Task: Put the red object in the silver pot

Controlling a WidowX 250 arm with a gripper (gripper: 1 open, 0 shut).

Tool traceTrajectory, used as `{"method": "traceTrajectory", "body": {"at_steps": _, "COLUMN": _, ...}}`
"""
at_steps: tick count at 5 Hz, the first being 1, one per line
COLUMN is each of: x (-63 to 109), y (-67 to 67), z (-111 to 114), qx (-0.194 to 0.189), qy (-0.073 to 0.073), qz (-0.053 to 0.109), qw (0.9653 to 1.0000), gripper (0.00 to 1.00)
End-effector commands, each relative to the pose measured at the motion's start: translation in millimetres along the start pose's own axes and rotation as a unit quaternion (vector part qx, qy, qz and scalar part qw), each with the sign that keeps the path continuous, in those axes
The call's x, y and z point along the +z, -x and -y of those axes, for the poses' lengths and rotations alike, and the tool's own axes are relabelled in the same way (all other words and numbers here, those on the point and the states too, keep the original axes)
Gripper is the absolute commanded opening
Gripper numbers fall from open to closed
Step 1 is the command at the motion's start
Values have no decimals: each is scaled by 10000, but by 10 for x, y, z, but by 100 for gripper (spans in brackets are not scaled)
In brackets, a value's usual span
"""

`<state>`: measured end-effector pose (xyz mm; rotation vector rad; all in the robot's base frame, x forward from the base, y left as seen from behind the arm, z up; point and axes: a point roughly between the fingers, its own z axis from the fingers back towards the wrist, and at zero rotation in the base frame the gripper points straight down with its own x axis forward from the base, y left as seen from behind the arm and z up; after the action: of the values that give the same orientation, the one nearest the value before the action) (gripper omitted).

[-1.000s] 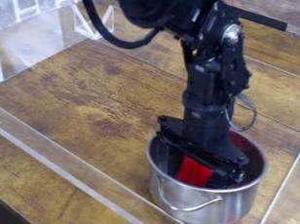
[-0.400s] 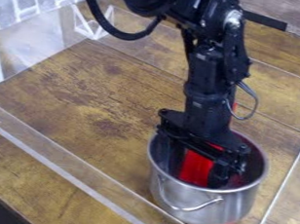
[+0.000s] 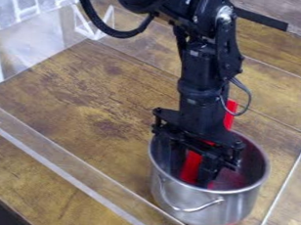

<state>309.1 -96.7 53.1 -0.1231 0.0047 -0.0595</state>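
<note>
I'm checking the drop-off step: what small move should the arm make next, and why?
Probably lift straight up, clear of the rim. The gripper sits down inside the silver pot, and the red object shows between its fingers, already within the pot's walls.

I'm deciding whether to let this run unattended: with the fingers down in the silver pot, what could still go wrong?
1. The gripper reaches down inside the silver pot; lifting out off-centre could catch the rim and tip or drag the pot.
2. The red object sits between the fingers; whether they grip it is unclear, so it might ride back out.
3. The pot stands near the clear wall, leaving little room for a sideways knock.
</note>
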Motion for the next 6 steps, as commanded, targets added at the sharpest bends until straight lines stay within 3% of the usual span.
{"method": "traceTrajectory", "body": {"at_steps": 1, "x": 137, "y": 42, "z": 33, "qx": -583, "qy": 72, "qz": 135, "qw": 9982, "gripper": 0}}
{"method": "traceTrajectory", "body": {"at_steps": 2, "x": 130, "y": 112, "z": 71, "qx": -1125, "qy": 92, "qz": 9, "qw": 9936, "gripper": 100}}
{"method": "traceTrajectory", "body": {"at_steps": 3, "x": 287, "y": 114, "z": 106, "qx": -1178, "qy": 95, "qz": -40, "qw": 9930, "gripper": 0}}
{"method": "traceTrajectory", "body": {"at_steps": 4, "x": 425, "y": 109, "z": 136, "qx": -1235, "qy": 104, "qz": -79, "qw": 9923, "gripper": 0}}
{"method": "traceTrajectory", "body": {"at_steps": 5, "x": 533, "y": 114, "z": 278, "qx": -1356, "qy": 153, "qz": -115, "qw": 9906, "gripper": 100}}
{"method": "traceTrajectory", "body": {"at_steps": 6, "x": 599, "y": 77, "z": 370, "qx": -1550, "qy": 235, "qz": -182, "qw": 9875, "gripper": 100}}
